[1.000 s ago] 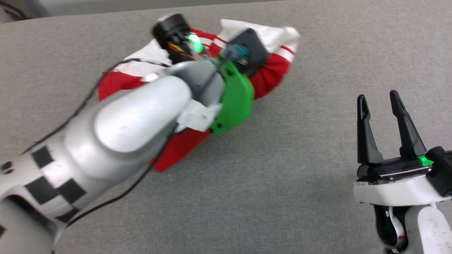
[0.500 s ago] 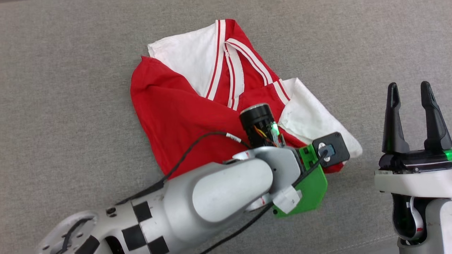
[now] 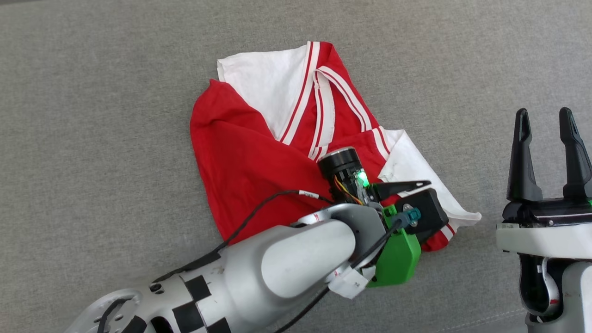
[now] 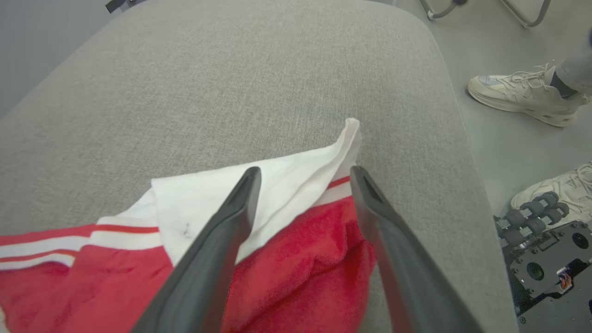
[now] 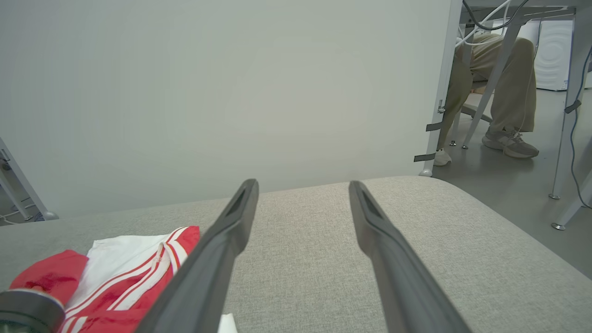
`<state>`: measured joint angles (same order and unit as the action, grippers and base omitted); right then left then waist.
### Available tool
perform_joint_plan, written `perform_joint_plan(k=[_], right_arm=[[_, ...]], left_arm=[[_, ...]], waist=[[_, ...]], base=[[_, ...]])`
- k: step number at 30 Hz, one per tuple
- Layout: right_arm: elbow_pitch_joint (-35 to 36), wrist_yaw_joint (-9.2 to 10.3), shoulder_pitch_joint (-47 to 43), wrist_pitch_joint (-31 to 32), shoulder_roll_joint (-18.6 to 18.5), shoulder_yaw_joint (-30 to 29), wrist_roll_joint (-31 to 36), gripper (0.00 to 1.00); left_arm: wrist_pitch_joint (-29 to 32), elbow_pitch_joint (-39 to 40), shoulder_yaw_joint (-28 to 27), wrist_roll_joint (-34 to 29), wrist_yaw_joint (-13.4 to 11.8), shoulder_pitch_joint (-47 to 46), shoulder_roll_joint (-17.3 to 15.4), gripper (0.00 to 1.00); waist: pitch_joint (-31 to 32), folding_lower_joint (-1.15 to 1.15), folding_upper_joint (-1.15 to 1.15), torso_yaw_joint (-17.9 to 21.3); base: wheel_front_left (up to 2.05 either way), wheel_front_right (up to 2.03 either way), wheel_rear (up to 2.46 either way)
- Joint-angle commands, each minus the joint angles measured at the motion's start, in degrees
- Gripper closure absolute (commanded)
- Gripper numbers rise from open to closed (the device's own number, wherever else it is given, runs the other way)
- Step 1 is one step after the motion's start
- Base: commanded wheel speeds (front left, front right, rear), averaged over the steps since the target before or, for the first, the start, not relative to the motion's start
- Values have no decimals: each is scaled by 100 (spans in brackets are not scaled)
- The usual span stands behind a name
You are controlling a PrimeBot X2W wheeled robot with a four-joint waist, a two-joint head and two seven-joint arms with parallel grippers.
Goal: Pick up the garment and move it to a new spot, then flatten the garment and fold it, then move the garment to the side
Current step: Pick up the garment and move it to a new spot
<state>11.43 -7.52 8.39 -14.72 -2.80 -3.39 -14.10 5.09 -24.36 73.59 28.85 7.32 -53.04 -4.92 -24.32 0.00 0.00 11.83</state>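
Across the grey fabric-covered pad [image 3: 92, 115] the red jersey T-shirt [image 3: 249, 162] lies rumpled near the middle, white sleeves and striped neck trim showing. Low over its right-side sleeve corner hangs the left gripper [image 4: 303, 173], fingers spread apart, holding nothing. Off the cloth to the right stands the right gripper [image 3: 543, 113], jaws wide and empty. On the floor beyond the pad rests a person's pale sneaker [image 4: 522, 95].
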Motion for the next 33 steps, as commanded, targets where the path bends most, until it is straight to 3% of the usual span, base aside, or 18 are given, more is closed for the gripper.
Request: perform_joint_plan(k=[1, 5, 10, 18, 22, 28, 33], right_arm=[[-18, 3, -85, -28, -8, -34, 66, 0], [-43, 3, -266, -28, -8, -47, 150, 0], [-74, 3, -483, -28, -8, -37, 233, 0], [-139, 3, -756, -28, -8, -51, 352, 0], [-169, 3, -846, -28, -8, -39, 395, 0], [-217, 3, -957, -28, -8, -3, 461, 0], [-257, 3, -1035, -28, -8, 23, 528, 0]], left_arm=[[-337, -129, -37, 43, 16, -147, 37, 0], [-1194, -412, -277, 41, -124, -154, 74, 0], [-1848, -460, -742, 16, -741, 76, -157, 0], [-2005, 414, -2009, -109, -1798, 905, -940, 0], [-2007, 1104, -2830, -332, -2180, 1645, -1307, 0], [-2008, 1835, -4061, -714, -2553, 2902, -1601, 0], [-2008, 2248, -5067, -971, -2530, 3900, -1522, 0]], waist=[[386, 0, 0, -297], [752, 0, 0, -504], [1121, 0, 0, -748], [1501, 0, 0, -1099], [1641, 0, 0, -1222], [1811, 0, 0, -1337], [1914, 0, 0, -1400]], base=[[0, 0, 0], [0, 0, 0], [0, 0, 0], [0, 0, 0], [0, 0, 0], [0, 0, 0], [0, 0, 0]])
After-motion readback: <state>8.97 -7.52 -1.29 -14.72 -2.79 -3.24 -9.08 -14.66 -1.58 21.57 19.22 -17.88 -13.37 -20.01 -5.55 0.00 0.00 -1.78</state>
